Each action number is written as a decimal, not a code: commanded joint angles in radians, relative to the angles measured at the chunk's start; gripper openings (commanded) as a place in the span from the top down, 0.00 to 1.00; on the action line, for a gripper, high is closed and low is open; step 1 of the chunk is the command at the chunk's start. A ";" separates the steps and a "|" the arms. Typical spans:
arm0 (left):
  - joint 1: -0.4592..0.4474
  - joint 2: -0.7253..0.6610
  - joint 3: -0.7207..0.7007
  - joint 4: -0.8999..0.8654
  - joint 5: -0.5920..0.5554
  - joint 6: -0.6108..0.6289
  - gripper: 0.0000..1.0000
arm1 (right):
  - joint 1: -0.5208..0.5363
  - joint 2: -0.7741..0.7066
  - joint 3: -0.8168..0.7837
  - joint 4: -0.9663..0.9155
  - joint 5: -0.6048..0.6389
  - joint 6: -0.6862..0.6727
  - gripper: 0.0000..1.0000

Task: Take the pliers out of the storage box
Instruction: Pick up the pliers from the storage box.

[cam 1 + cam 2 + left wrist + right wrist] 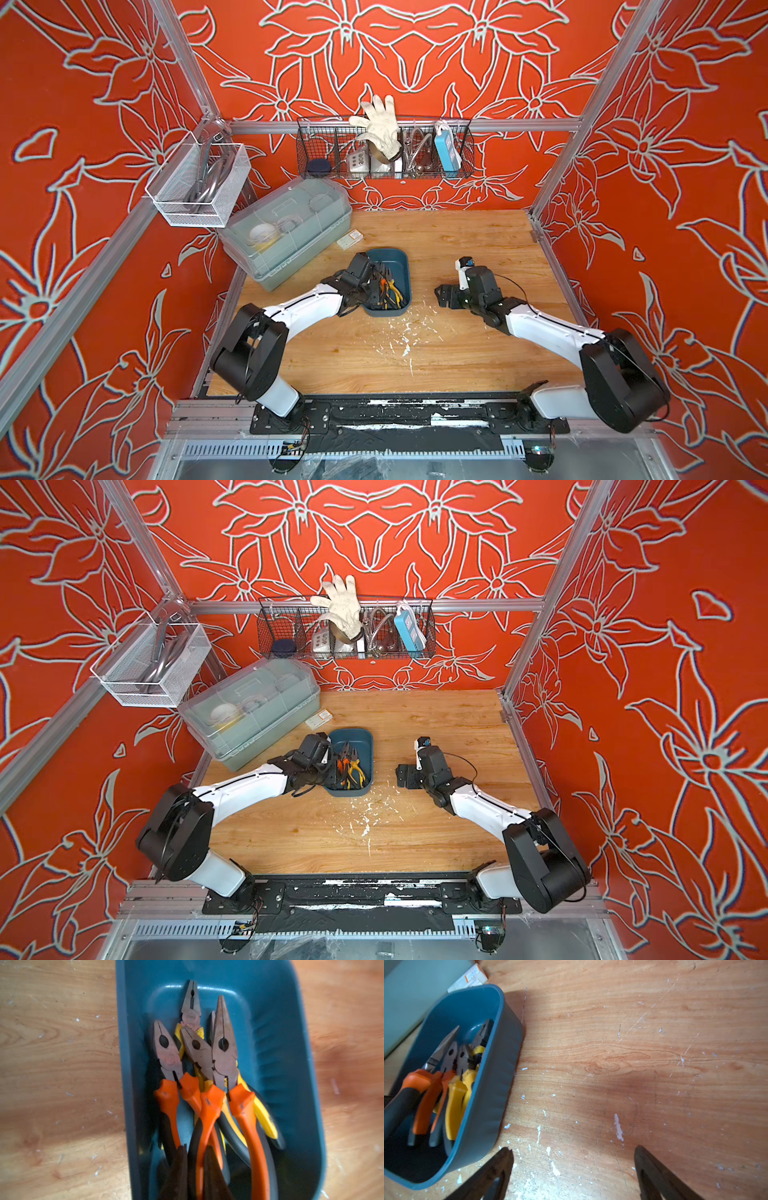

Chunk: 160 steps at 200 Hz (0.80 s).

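Left gripper (195,1147) is clenched on an orange-and-black handle, low inside the near end of the dark teal, rounded plastic storage box (280,1043). The small hand pliers (224,1053) with dark metal jaws all lie in that box, heads toward the far end and handles toward the near end. The two orange-and-black ones are on top, the yellow-and-black ones under and to the right. The pile overlaps, so the count is unclear.

Right gripper (573,1149) is released, its fingers spread wide over bare wood. It sits right of the box, near it but apart.

The box sits on a light wooden tabletop (436,232), left of centre. White paint flecks (405,340) are scattered on the wood on the near side of the box. A small white printed card (350,239) lies just beyond the box's far left corner. A large translucent grey lidded bin (286,232) stands at the far left, close to the box's left side, so room is tight there.

The right half of the table and the far strip are open. Aluminium frame rails run along the table edges. The walls are red with a floral pattern. A black wire basket (384,153) hangs on the far wall and a white mesh basket (197,183) on the left wall.
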 commanded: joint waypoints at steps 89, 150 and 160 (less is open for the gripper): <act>-0.125 -0.302 -0.314 0.421 -0.002 -0.052 1.00 | 0.107 -0.123 -0.021 0.186 -0.285 0.482 0.10; -0.127 -0.292 -0.295 0.400 0.026 -0.038 1.00 | 0.206 0.152 0.174 0.208 -0.306 0.475 0.19; -0.126 -0.292 -0.295 0.399 0.024 -0.039 1.00 | 0.218 0.183 0.203 0.208 -0.301 0.480 0.21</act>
